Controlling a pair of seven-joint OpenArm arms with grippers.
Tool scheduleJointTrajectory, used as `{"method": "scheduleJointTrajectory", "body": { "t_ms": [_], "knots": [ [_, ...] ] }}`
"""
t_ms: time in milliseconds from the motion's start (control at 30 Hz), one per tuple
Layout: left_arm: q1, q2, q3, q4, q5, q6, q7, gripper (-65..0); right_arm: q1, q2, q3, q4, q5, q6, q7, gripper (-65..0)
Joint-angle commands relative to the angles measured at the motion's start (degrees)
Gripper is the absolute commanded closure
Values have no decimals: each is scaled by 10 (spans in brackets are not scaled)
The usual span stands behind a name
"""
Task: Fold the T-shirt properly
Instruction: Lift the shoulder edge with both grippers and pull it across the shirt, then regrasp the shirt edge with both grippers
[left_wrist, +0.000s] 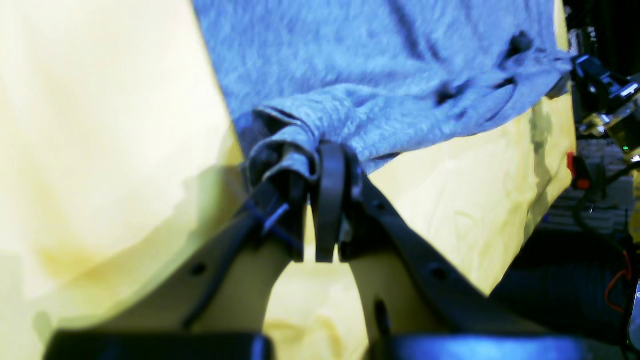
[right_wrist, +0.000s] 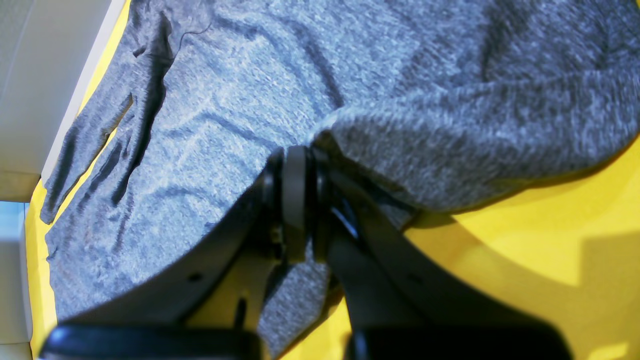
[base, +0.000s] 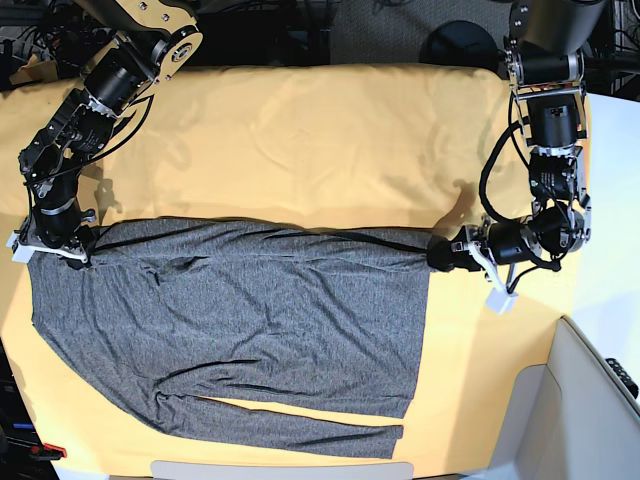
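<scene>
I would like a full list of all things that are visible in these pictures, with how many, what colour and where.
T-shirt: one, heathered dark grey, long-sleeved, spread flat across the lower half of the cloth, its upper edge pulled straight between the two grippers.
Yellow-orange cloth: one, covering the work surface under the shirt.
Cables: black, hanging along the left arm.
Left gripper: one, black, on the base view's right, jaws shut on the shirt's upper corner.
Right gripper: one, black, on the base view's left, jaws shut on the shirt's other upper corner.
</scene>
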Motion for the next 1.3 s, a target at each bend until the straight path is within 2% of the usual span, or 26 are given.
{"method": "scheduleJointTrajectory", "body": {
  "t_ms": [0, 200, 267, 367, 433, 500, 567, 667, 833, 900, 967, 1100, 1133, 1267],
  "knots": [
    [-16, -7, -2, 10, -12, -3, -10, -1, 15, 9, -2, 10, 6, 5, 15, 0],
    [-15, -7, -2, 10, -12, -3, -10, -1, 12, 9, -2, 10, 6, 5, 13, 0],
    [-15, -7, -2, 10, -12, -3, -9, -23, 12, 9, -3, 10, 5, 5, 9, -5],
    [-14, -6, -1, 10, -12, -3, -4, -124, 12, 9, -3, 10, -3, 5, 8, -111],
    [-13, -6, -1, 10, -12, -3, -4, -199, 11, 9, -3, 10, -6, 5, 8, -212],
    [-13, -10, -1, 10, -12, -3, -4, -237, 11, 9, -3, 10, -6, 5, 8, -295],
    [-13, -10, -1, 10, -12, -3, -3, -240, 9, 9, 0, 10, -5, 8, 8, -342],
    [-16, -20, -1, 13, -13, -4, 12, -240, 3, 9, 7, 15, 36, 9, 8, -344],
    [-12, -21, -2, 52, -14, -4, 31, -240, -69, 7, 107, 19, 202, 5, -19, -344],
    [3, -21, -2, 69, -14, -4, 33, -240, -94, 6, 131, 19, 241, 5, -20, -344],
    [16, -21, -2, 84, -14, -4, 33, -240, -110, 6, 151, 19, 257, 4, -19, -344],
    [22, -20, -2, 92, -14, -4, 33, -240, -108, 7, 187, 15, 254, 3, -15, -344],
    [22, -20, -1, 92, -14, -4, 33, -240, -102, 8, 187, 15, 254, -7, -8, -344],
    [31, -19, -1, 92, -14, -4, 33, -240, -77, 18, 185, 15, 254, -87, 14, -302]
  ]
}}
